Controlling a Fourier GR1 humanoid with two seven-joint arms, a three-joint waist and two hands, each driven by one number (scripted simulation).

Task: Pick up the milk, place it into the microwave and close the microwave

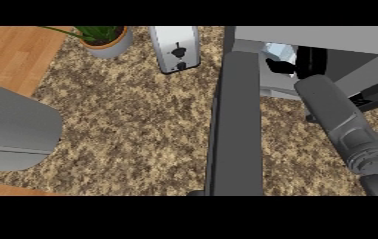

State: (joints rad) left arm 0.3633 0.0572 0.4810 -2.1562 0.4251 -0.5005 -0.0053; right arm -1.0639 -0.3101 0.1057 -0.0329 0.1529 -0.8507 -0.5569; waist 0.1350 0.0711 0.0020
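Note:
The microwave (310,37) stands at the back right with its dark door (238,128) swung open toward me. My right forearm comes up from the lower right, and my right hand (308,63) is inside the microwave's opening. The milk (278,49), a pale blue and white carton, shows just inside the opening. Black fingers (283,66) show in front of its lower side; the hand is not shut on it but hides most of the carton. A large grey rounded arm part (26,128) fills the left edge; no left hand shows.
A silver toaster (176,48) lies at the back centre. A potted plant (108,40) stands at the back left. The speckled counter (125,123) stretches between the open door and the left arm. A wooden surface (22,53) borders it at the far left.

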